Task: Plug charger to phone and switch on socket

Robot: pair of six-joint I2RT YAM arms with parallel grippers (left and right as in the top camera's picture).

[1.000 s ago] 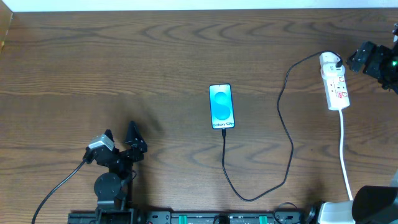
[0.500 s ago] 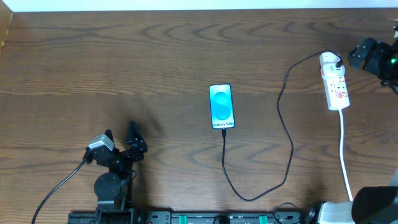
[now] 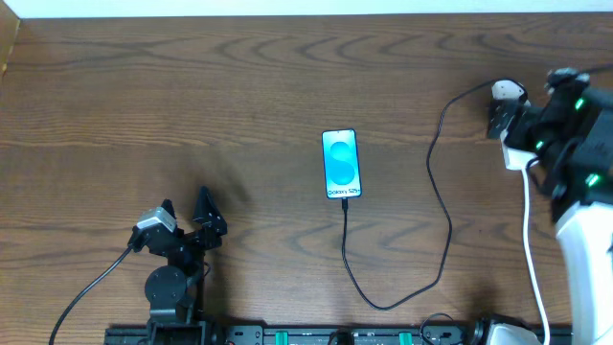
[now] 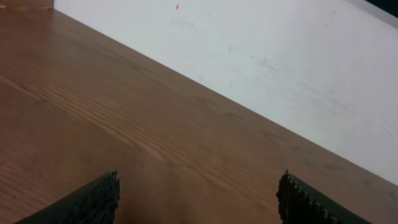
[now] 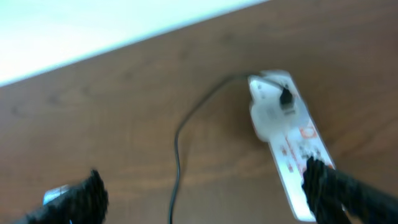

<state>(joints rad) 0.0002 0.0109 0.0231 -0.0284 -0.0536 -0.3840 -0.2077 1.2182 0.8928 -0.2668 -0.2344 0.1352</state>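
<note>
Right tool (image 5: 205, 190) wide apart above socket (image 5: 281, 127)

Soft, even light falls from above on the brown wood-grain surface (image 3: 192, 86), leaving only faint, diffuse shadows. The overhead view is crisp. The right wrist view is blurred throughout, the narrow white power strip (image 5: 286, 143) smeared. The left wrist view softens towards its near edge.

The phone (image 3: 342, 164) lies left of the socket (image 5: 292, 155), the charger (image 3: 345, 235) looping between them.
</note>
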